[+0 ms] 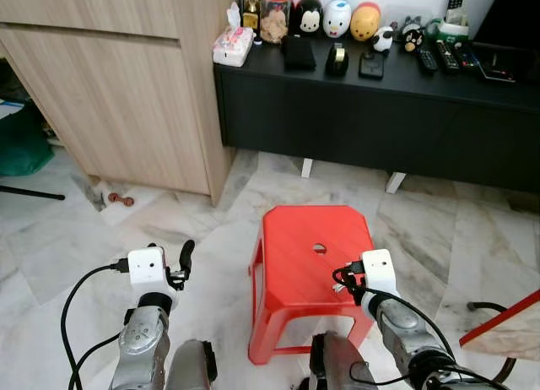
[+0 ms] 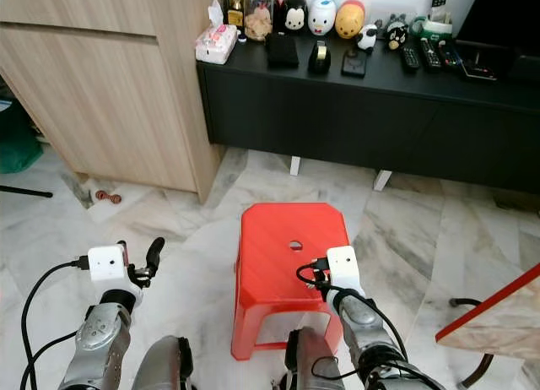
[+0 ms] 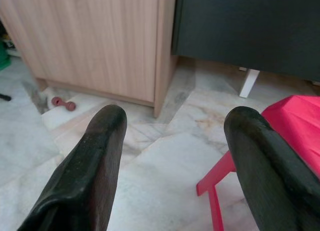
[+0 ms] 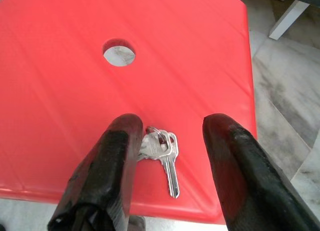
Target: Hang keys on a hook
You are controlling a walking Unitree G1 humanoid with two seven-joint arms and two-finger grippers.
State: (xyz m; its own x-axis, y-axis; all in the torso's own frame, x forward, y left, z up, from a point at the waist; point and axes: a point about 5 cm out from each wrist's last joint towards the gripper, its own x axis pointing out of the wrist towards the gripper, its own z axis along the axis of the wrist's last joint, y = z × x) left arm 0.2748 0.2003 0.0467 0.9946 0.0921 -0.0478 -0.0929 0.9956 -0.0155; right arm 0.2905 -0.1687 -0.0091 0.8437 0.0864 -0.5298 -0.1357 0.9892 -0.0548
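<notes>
Left eye view: a red plastic stool (image 1: 312,259) with a round hole in its seat stands on the marble floor (image 1: 456,230). The right pincer (image 1: 344,280) sits low over the seat's near right part, below its white wrist housing. The left pincer (image 1: 182,262) hangs over the floor to the stool's left, well apart from it. Behind the stool runs a long black cabinet (image 1: 380,111), and beside it a light wooden cupboard (image 1: 118,86). On the cabinet top stand a clear jar (image 1: 275,12) holding pale snacks under a red lid, a pink tissue pack (image 1: 233,44), three egg-shaped figurines (image 1: 337,18) and several remote controls (image 1: 447,56). No writing on them is legible.

Right eye view: the same scene; the right pincer hangs at the seat's near edge.

Left wrist view: the left pincer (image 3: 175,166) is released, its two black fingers (image 3: 95,161) wide apart with nothing between them, above the marble floor, with the stool's corner off to one side.

Right wrist view: the keys (image 4: 164,153), silver on a ring, lie flat on the red seat near its front edge. The right pincer (image 4: 170,146) is released and straddles them; one finger (image 4: 117,161) touches or overlaps the ring end, while the other stands clear of the blade. The seat's hole lies beyond the keys.
</notes>
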